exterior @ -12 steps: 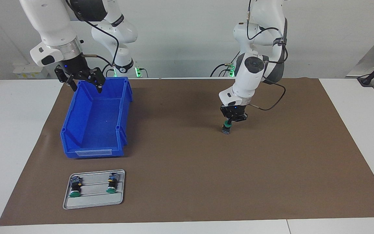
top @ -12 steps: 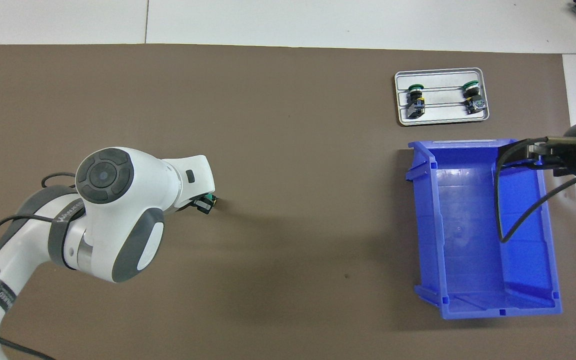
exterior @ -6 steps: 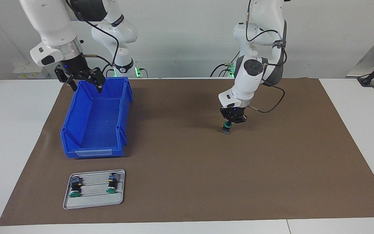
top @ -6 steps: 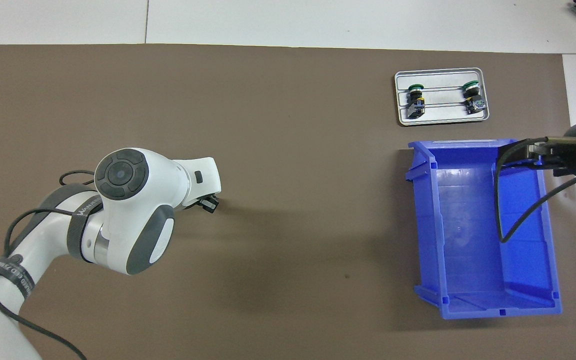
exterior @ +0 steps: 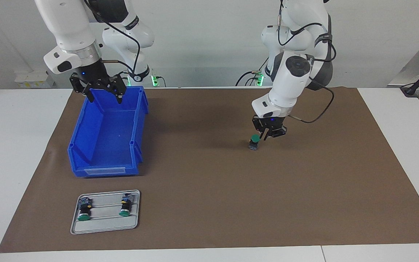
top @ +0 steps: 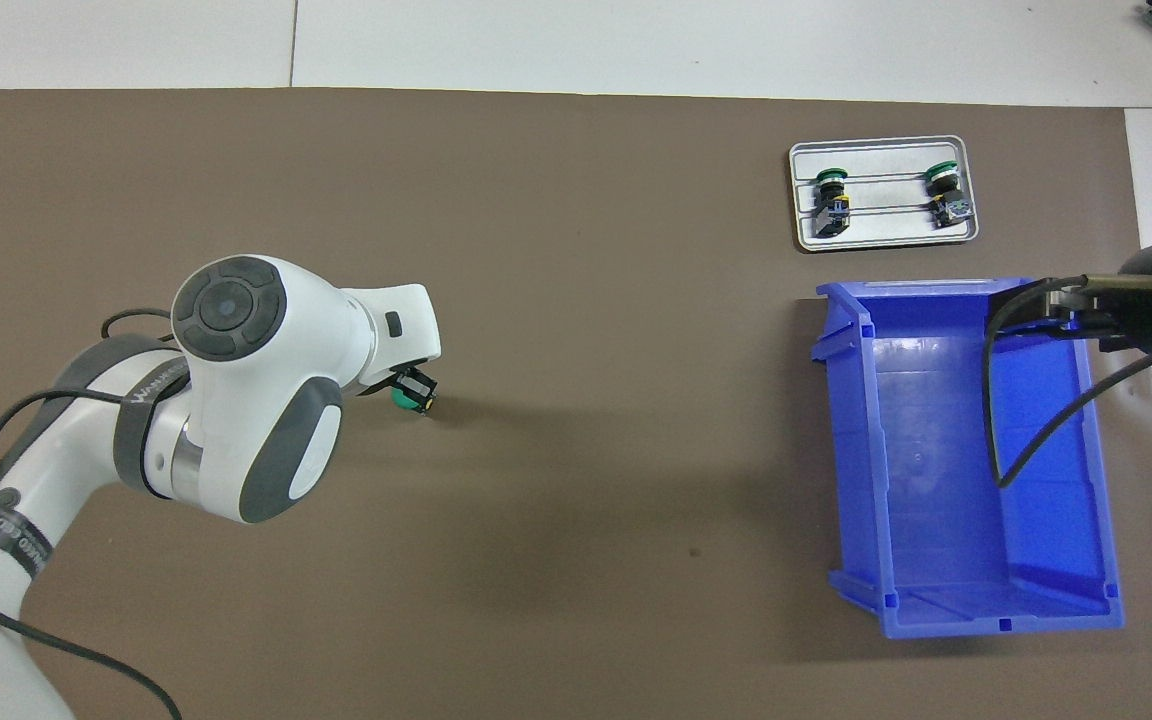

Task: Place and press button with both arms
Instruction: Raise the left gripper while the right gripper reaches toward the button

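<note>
The brown mat (exterior: 213,203) carries everything. The blue bin (exterior: 107,138) sits toward the right arm's end; the right gripper (exterior: 102,95) is spread wide over its nearer wall. The metal tray (exterior: 104,225), farther out, holds two spare switches (exterior: 84,210). The button (exterior: 254,142) stands upright mid-mat, green cap up. The left gripper (exterior: 266,136) hangs just beside it; its fingers are slightly apart. "FRANKA" is partly legible on the left arm's band in the overhead view.
</note>
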Robot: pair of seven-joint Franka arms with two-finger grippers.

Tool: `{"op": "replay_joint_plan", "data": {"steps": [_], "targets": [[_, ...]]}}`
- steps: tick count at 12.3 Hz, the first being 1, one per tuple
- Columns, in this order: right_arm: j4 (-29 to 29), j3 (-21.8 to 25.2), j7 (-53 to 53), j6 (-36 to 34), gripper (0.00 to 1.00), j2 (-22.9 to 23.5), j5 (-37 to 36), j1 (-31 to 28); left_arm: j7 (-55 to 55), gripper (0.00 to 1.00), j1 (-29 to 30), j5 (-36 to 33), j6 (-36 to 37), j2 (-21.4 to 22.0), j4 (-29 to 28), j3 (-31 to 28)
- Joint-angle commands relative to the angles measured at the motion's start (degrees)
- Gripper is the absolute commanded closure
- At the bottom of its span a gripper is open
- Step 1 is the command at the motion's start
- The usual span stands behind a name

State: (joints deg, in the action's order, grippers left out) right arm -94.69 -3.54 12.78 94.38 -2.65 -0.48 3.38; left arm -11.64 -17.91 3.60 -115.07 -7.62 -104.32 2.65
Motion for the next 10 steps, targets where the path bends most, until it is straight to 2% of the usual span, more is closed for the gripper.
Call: {"op": "replay_joint_plan", "data": {"steps": [1, 3, 4, 6, 8, 10], "targets": [[-0.58, -0.24, 7.31, 3.34, 0.01, 0.28, 1.01, 4.59, 0.12, 0.54, 5.67, -0.61, 9.31, -1.26, 8.67, -0.01], [-0.5, -0.24, 12.86, 4.4, 0.02, 0.72, 1.01, 7.85, 0.13, 0.07, 10.42, -0.7, 11.18, 0.05, 9.48, -0.45], [-0.5, -0.24, 15.23, 5.36, 0.03, 0.81, 1.01, 8.91, 0.04, 0.0, 12.88, -0.78, 12.75, 1.54, 9.48, -0.45], [0.46, -0.24, 20.42, 5.55, 0.05, 2.29, 0.92, 12.07, 0.13, 0.0, 16.14, -1.74, 16.53, 3.65, 9.57, -0.71], [6.68, -0.24, 28.67, 5.46, 0.05, 8.16, 0.4, 16.9, 0.12, 0.0, 16.24, -6.65, 18.82, 4.89, 9.66, -0.8], [10.73, -0.24, 35.09, 5.37, 0.05, 13.88, -0.22, 21.03, 0.47, 0.0, 16.15, -6.85, 20.93, 5.77, 9.75, -0.8]]}}
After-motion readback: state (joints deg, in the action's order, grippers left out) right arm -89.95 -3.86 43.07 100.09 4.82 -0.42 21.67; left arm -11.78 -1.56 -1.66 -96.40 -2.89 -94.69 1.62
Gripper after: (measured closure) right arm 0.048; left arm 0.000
